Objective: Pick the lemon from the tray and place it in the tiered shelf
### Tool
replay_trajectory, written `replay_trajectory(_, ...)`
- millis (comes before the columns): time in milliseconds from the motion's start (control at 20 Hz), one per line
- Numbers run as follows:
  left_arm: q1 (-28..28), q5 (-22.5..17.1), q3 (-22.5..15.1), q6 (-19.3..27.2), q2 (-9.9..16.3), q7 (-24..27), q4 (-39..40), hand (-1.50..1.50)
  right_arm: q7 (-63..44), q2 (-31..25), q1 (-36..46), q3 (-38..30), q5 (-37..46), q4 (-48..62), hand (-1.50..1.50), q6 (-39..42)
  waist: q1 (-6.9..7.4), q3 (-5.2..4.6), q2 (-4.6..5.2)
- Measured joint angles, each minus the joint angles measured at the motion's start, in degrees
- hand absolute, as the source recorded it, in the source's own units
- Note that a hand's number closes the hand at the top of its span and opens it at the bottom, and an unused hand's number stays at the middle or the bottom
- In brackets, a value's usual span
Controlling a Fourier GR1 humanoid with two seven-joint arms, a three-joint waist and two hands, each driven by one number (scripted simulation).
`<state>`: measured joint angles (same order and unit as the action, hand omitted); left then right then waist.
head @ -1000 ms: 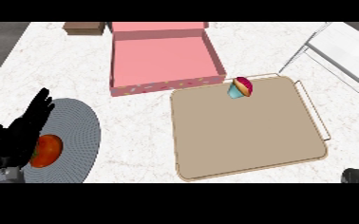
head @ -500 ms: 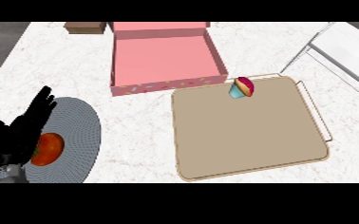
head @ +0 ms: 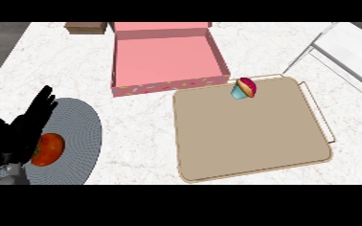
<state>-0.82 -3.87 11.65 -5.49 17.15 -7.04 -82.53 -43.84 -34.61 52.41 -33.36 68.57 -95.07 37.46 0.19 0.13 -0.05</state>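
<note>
Well, the left hand (head: 28, 124) rests spread by the plate (head: 74, 139). No lemon shows on the tray (head: 247, 139), so grabbing the cupcake (head: 244, 88) would be wrong.

A single head view looks steeply down on the surface (head: 141, 124) from the 6 o'clock side, facing 12 o'clock, fairly near.

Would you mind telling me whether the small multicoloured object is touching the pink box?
Apart. The head view shows the small multicoloured object sitting inside the tan tray near its far edge, with the tray's rim between it and the pink box.
</note>
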Motion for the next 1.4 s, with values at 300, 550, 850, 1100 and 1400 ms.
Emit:
replay_trajectory(300,-0.2,1.1,-0.2,0.7,-1.0,0.6,0.2,0.0,2.4,-1.5,-2.8,-2.1,-1.6,7.7,1.5,-8.6,0.13,0.07,-0.02)
replay_trajectory(550,1.2,0.9,-0.2,0.1,-1.2,-0.2,-2.0,0.0,1.7,-1.6,-6.1,-4.6,-1.8,11.3,-1.5,-15.6,0.2,0.07,-0.04)
replay_trajectory(850,0.2,1.4,0.8,-0.7,-0.7,1.6,0.5,0.0,4.9,-3.5,-10.2,-3.9,-3.9,14.9,-1.5,-18.6,0.02,0.09,-0.08)
replay_trajectory(1100,0.3,1.3,1.2,-1.0,-0.8,1.1,0.1,0.0,6.7,-3.7,-9.8,-5.0,-7.2,17.5,-1.5,-24.2,0.18,0.07,-0.06)
replay_trajectory(1400,1.3,0.7,2.0,-2.1,-0.3,1.1,0.1,0.0,4.5,-3.3,-7.2,-9.0,-13.8,16.0,-1.5,-25.4,-0.04,0.02,-0.15)
